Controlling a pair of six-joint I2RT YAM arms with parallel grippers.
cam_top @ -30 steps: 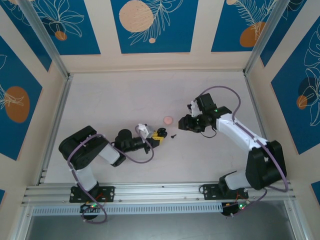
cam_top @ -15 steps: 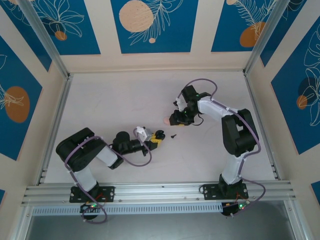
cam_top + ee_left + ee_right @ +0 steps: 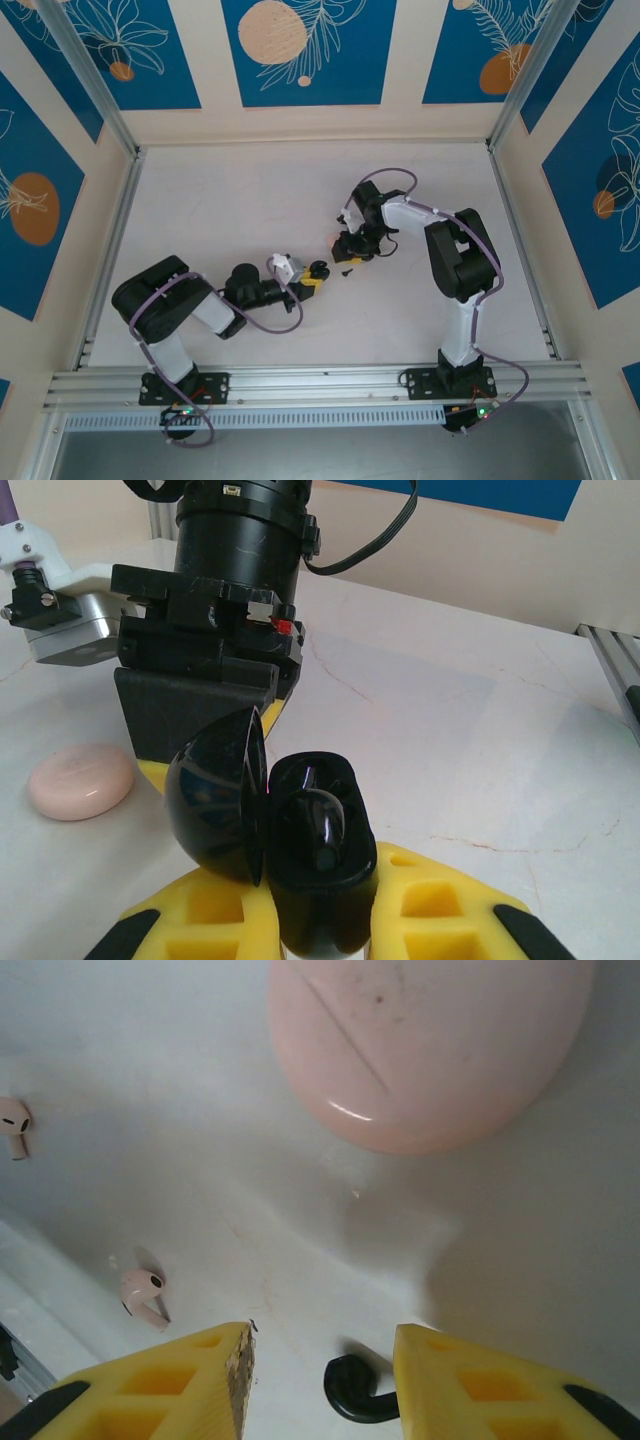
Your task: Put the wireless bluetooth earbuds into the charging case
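- left gripper (image 3: 312,275): low over the white marbled surface (image 3: 220,200), left of centre. your left wrist view has its yellow foam pads (image 3: 430,900) closed tight on the glossy black round charging case (image 3: 315,855).
- glossy black round charging case: held upright between those pads, its domed lid (image 3: 215,810) swung open to the left. a shiny black rounded shape sits in the well; you cannot tell whether it is an earbud.
- small black stemmed earbud (image 3: 346,271): loose on the surface, just right of the held case and just in front of the right gripper. in your right wrist view it (image 3: 355,1392) lies between the two yellow fingers, close beside one pad, not pinched.
- right gripper (image 3: 350,250): tipped down to the surface near centre, jaws apart with open surface between them (image 3: 320,1360).
- pale pink round closed case (image 3: 430,1050): flat on the surface just beyond the right gripper; it also sits at the left in your left wrist view (image 3: 80,780).
- two pale pink stemmed earbuds (image 3: 143,1295) (image 3: 14,1125): loose on the surface, apart from each other and from the pink case.
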